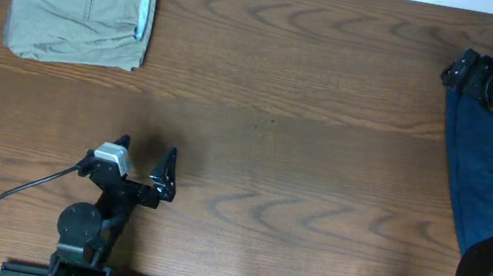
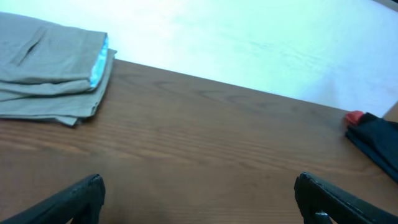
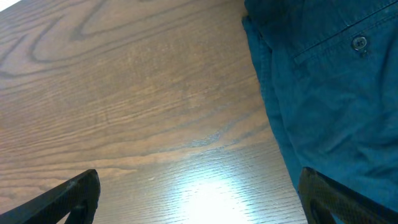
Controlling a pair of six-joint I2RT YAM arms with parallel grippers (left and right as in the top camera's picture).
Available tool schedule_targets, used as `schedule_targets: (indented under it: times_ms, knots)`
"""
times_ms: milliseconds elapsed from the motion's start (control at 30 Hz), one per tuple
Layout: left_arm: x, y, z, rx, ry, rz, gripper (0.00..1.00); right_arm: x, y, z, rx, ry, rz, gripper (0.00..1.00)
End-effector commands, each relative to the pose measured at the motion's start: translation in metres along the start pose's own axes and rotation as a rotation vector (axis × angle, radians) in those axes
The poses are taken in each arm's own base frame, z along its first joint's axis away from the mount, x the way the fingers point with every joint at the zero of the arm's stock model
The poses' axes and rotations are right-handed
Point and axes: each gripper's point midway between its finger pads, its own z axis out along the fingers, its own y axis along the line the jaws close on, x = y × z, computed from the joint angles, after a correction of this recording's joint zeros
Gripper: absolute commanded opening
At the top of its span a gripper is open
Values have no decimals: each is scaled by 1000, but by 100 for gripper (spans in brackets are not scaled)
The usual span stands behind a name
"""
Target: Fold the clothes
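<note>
The pale khaki-beige shorts [image 1: 79, 0] lie folded at the table's far left corner, with the light blue inner waistband showing on their right edge. They also show in the left wrist view [image 2: 43, 68]. My left gripper [image 1: 148, 150] is open and empty over bare wood near the front left, well apart from them; its fingers frame bare table in the left wrist view [image 2: 199, 186]. My right gripper [image 1: 458, 73] is open and empty at the far right, at the left edge of the navy blue shorts [image 1: 487, 168], seen up close in the right wrist view [image 3: 323, 93].
The wooden table [image 1: 305, 148] spans the view. The navy shorts lie spread along the right edge under my right arm, and their tip shows in the left wrist view [image 2: 376, 140]. A black cable [image 1: 5, 198] runs along the front left.
</note>
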Motion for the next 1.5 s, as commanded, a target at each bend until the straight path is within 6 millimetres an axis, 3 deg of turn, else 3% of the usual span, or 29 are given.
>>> schedule_targets:
  times_ms: [0, 133, 300, 1467]
  knots:
    - [-12, 8, -2, -41, -59, 25, 98, -5, 1, -3, 1, -13, 6, 99]
    - [-13, 13, -5, -63, -66, 40, 98, -5, 1, -3, 1, -13, 6, 99]
    - [9, 29, -9, -124, 19, 17, 98, -5, 1, -3, 1, -13, 6, 99]
    - [4, 28, -9, -122, 0, 36, 98, -5, 2, -2, 0, -13, 5, 99]
